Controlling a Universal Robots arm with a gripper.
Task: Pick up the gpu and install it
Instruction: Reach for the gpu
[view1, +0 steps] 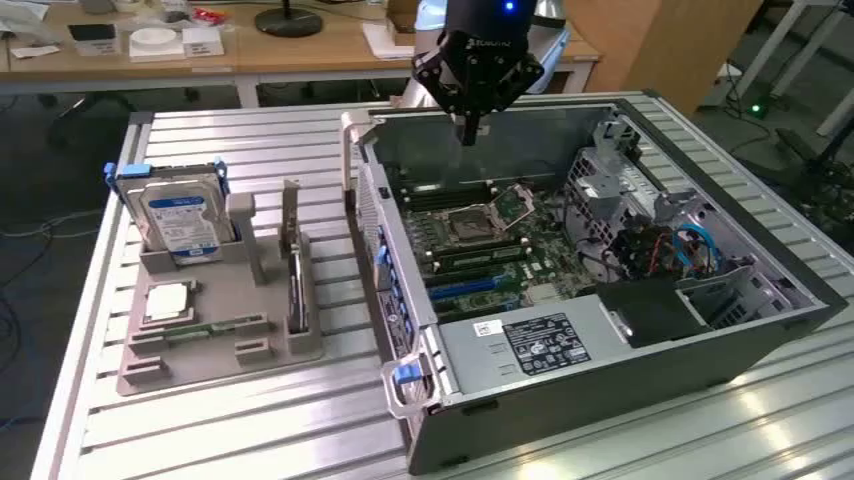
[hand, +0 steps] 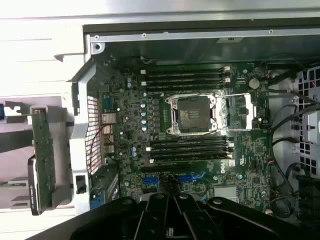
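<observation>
In the exterior view, the gripper (view1: 470, 135) is seen pinched shut with nothing held, up over the open computer case (view1: 627, 400). The gpu (view1: 292, 250) is stood on its edge in the grey holder (view1: 247, 285), well apart. In the wrist view, its green board is seen.

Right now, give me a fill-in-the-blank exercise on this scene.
The black gripper above the open grey metal computer case has its fingers ____.
The thin green gpu card stands in the grey-brown plastic holder, to the exterior view's ____ of the case.
The boxy hard drive wears a blue and ____ label.
Missing: shut; left; white.
</observation>
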